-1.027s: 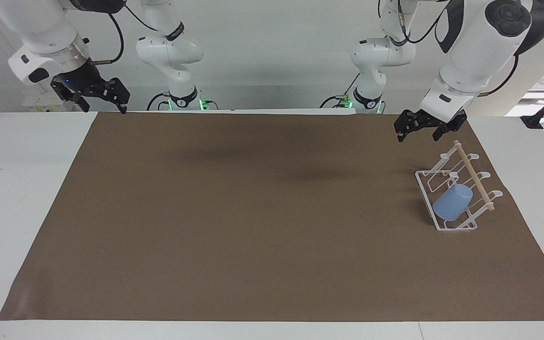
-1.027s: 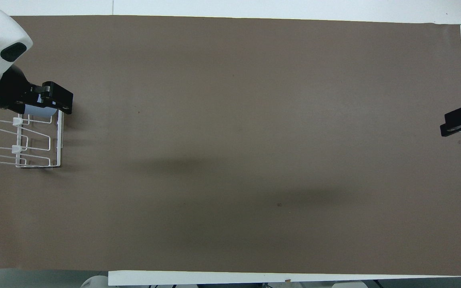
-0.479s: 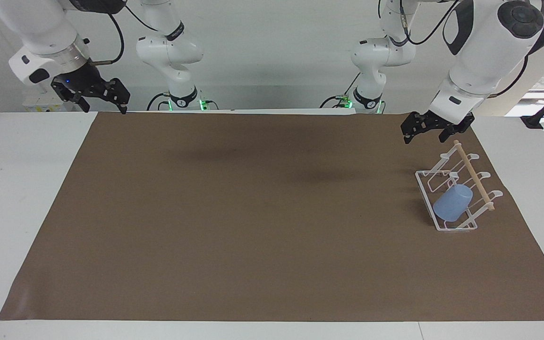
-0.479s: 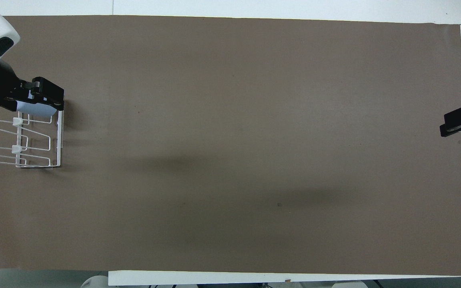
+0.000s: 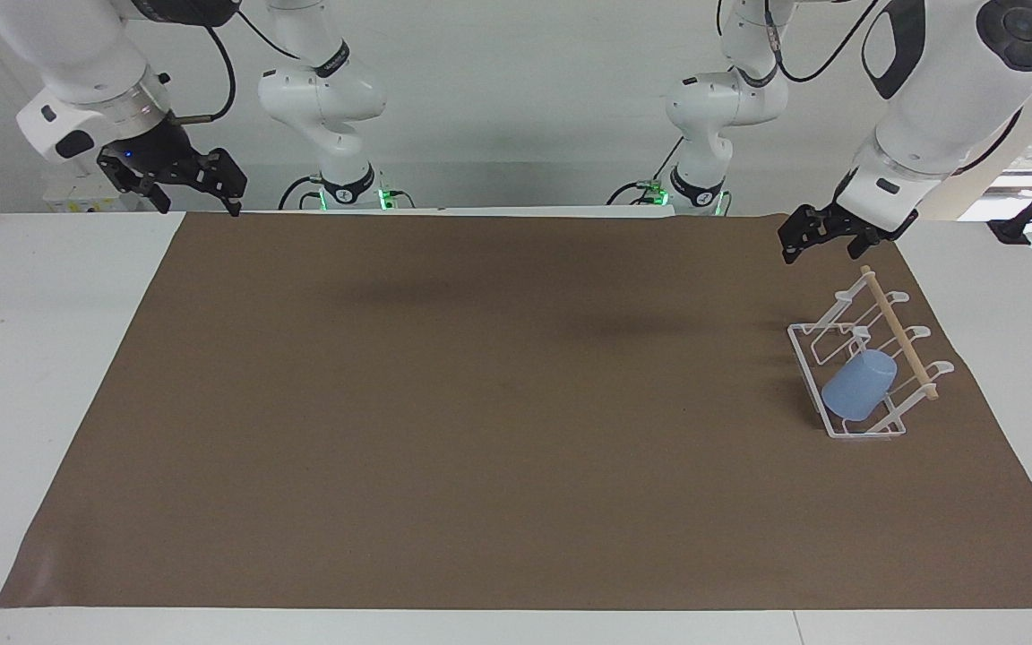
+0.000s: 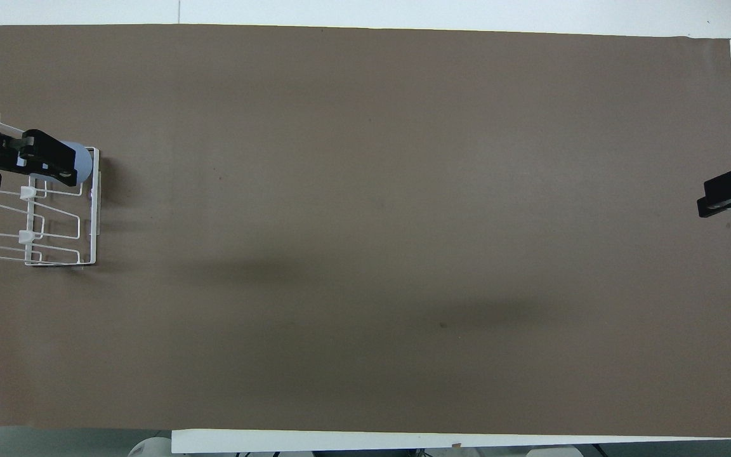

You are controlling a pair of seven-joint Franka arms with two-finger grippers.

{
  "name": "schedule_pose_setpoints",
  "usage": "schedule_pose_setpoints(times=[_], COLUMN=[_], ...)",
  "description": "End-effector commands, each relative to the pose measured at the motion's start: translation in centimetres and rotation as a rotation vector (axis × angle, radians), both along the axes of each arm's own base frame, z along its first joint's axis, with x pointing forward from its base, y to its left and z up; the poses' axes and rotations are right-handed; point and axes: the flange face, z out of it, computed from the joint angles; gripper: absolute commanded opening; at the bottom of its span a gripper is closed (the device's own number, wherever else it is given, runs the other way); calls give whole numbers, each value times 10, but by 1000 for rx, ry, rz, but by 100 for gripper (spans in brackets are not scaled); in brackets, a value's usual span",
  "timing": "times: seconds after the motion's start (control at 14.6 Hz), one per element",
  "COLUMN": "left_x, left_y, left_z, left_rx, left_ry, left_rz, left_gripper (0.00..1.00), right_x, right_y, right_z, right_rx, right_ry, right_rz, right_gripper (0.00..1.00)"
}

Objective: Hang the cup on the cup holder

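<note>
The light blue cup (image 5: 856,387) hangs tilted on a slanted prong of the white wire cup holder (image 5: 804,351), mouth toward the rack's base, at the end of the rack farther from the robots. In the overhead view the cup (image 6: 81,166) shows partly under my left gripper (image 6: 19,172), and the cup holder (image 6: 94,219) stands at the left arm's end of the table. My left gripper (image 5: 826,251) is open and empty, raised over the mat beside the rack, apart from cup and dowel. My right gripper (image 5: 198,206) waits open and empty at its own end, also in the overhead view (image 6: 730,193).
A brown mat (image 5: 480,403) covers most of the white table (image 5: 41,358). The rack's wooden dowel (image 5: 898,331) runs along its top. The arm bases stand along the table edge nearest the robots.
My left gripper has drawn away from the cup holder toward its own end of the table. The cup has stayed on its prong. The right arm has not moved.
</note>
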Motion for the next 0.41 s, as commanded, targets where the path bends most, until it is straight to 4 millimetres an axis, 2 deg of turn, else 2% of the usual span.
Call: schedule_pose_setpoints(times=[0.0, 0.14, 0.34], left_x=[0, 2, 4], left_y=[31, 49, 50], left_z=[7, 9, 12], left_rx=[-28, -51, -77], left_ry=[6, 1, -20], left_rz=[-34, -44, -40], left_gripper=[100, 100, 100], right_x=[-7, -7, -7], right_y=[-4, -4, -4], right_z=[1, 1, 1], right_rx=[-10, -11, -12], right_ry=[4, 4, 4], right_rz=[18, 16, 16], right_gripper=[99, 99, 99])
